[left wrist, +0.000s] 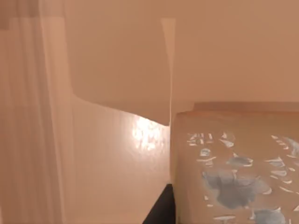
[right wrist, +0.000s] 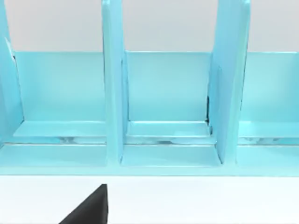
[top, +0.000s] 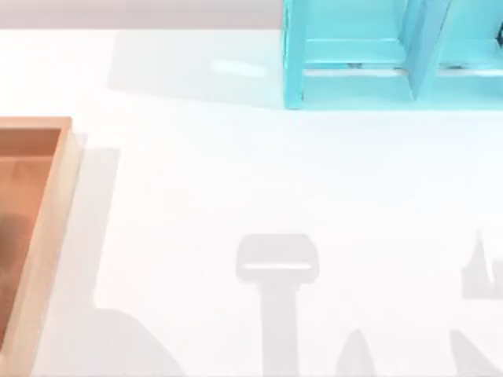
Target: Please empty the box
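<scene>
While the large shallow wooden box [top: 55,196] with tan rims sits at the white table's [top: 236,173] left edge, a turquoise shelf unit [top: 354,55] stands at the far side; either claw's state cannot be told.

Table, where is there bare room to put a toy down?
The big white stretch of table between the wooden box at the left edge and the turquoise shelf at the back right is bare. Only shadows lie across its front. It is tighter right beside the box rim and the shelf.
</scene>
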